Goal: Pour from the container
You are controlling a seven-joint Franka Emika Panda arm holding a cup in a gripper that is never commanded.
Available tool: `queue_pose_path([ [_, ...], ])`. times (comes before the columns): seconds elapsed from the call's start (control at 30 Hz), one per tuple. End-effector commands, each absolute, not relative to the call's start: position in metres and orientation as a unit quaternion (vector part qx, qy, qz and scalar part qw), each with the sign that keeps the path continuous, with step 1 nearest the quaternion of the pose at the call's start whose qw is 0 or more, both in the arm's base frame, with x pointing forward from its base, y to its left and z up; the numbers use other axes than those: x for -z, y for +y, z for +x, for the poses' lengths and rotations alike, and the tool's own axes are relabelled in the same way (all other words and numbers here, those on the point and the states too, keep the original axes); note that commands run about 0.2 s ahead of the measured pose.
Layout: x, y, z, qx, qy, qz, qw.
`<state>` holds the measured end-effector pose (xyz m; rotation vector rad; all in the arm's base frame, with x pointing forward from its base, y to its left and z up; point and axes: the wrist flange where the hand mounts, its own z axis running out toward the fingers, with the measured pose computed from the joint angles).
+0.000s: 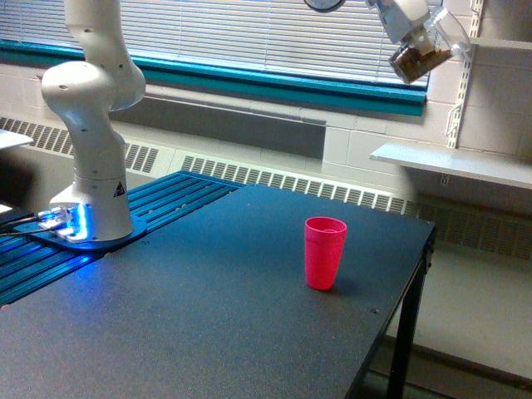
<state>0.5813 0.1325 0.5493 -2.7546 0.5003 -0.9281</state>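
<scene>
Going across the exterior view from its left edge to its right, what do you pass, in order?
Robot arm base → pink cup on the black table → clear container held high in the gripper, tilted, with brown contents → white wall shelf.

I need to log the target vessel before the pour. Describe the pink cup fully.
The pink cup is an opaque, bright pink tumbler, plastic by its look, tapering to a narrower base, with a faint band below the rim. It stands upright and open-mouthed on the dark table, toward the exterior view's right, near the far corner. Nothing else touches it; its inside cannot be seen.
</scene>
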Motion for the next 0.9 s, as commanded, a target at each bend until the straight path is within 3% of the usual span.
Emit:
queue_pose_path([
  [0.03, -0.556, 0.107, 0.578, 0.335, 0.146, -0.927, 0.082],
  [0.9, -0.493, 0.019, 0.515, 0.313, 0.106, -0.944, 0.015],
])
